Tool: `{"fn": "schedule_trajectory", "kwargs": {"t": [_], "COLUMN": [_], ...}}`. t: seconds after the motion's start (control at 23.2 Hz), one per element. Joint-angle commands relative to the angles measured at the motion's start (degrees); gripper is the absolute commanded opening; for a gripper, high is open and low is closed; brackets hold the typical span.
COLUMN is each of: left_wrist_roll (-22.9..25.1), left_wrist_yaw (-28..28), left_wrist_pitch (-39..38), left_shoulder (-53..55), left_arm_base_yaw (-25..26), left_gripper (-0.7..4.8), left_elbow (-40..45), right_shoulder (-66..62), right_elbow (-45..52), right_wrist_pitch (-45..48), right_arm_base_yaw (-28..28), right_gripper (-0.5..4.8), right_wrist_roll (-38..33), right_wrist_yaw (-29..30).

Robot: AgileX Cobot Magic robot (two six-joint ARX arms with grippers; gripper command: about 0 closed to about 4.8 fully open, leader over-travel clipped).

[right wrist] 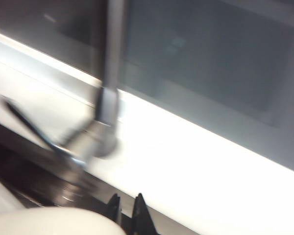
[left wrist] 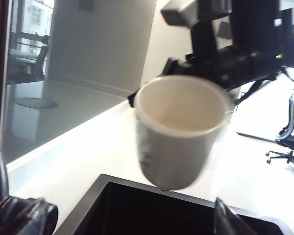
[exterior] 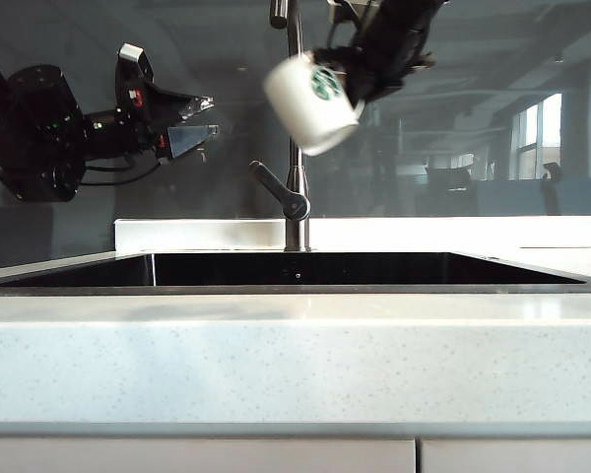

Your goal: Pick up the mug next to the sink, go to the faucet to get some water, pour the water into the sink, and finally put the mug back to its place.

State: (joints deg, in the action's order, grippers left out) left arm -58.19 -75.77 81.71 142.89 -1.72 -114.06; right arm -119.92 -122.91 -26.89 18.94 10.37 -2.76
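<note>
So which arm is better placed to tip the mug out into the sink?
Right. The right gripper already holds the mug, tilted above the sink beside the faucet. The left gripper hangs open and empty, off to the side.

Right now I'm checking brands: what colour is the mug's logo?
Green, round, on the white mug; clearest in the exterior view.

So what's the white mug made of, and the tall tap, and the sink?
The mug, held tilted over the sink by the right gripper, looks like glazed white ceramic: smooth, thick-walled, with a printed green logo. The faucet looks like brushed steel, grey with a dull sheen. The sink is dark inside with a thin metal-looking rim; its material is hard to tell. The left gripper hangs open nearby.
</note>
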Motion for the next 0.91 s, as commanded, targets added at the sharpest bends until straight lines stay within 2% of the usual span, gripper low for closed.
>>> {"fn": "schedule_trajectory", "kwargs": {"t": [0.04, 0.17, 0.3, 0.43, 0.6, 0.91], "left_wrist_roll": [-2.21, -3.65, -3.8, -3.78, -4.5, -4.87], "left_wrist_yaw": [-1.16, -1.49, -1.4, -0.48, -0.02, 0.33], "left_wrist_pitch": [1.9, 1.9, 1.9, 1.9, 1.9, 1.9], "left_shoulder": [-1.18, -1.46, -1.68, -1.73, -1.81, -1.84], "left_arm_base_yaw": [-0.09, -0.39, -0.5, -0.66, -0.74, -1.27], "left_gripper": [4.35, 4.35, 4.34, 4.34, 4.34, 4.34], "left_elbow": [-0.15, -0.15, -0.15, -0.15, -0.15, -0.15], "right_shoulder": [1.6, 1.7, 1.7, 1.7, 1.79, 2.73], "right_elbow": [-0.9, -0.9, -0.9, -0.9, -0.9, -0.9], "right_wrist_pitch": [2.16, 2.08, 2.01, 2.1, 3.26, 5.66], "right_arm_base_yaw": [-0.44, -0.13, 0.37, 1.18, 2.6, 4.68], "right_gripper": [-0.09, -0.09, -0.09, -0.09, -0.09, -0.09], "right_wrist_roll": [4.31, 14.97, 22.69, 34.25, 40.46, 50.12], "right_wrist_yaw": [-3.21, -11.89, -16.72, -23.19, -29.35, -32.02]}}
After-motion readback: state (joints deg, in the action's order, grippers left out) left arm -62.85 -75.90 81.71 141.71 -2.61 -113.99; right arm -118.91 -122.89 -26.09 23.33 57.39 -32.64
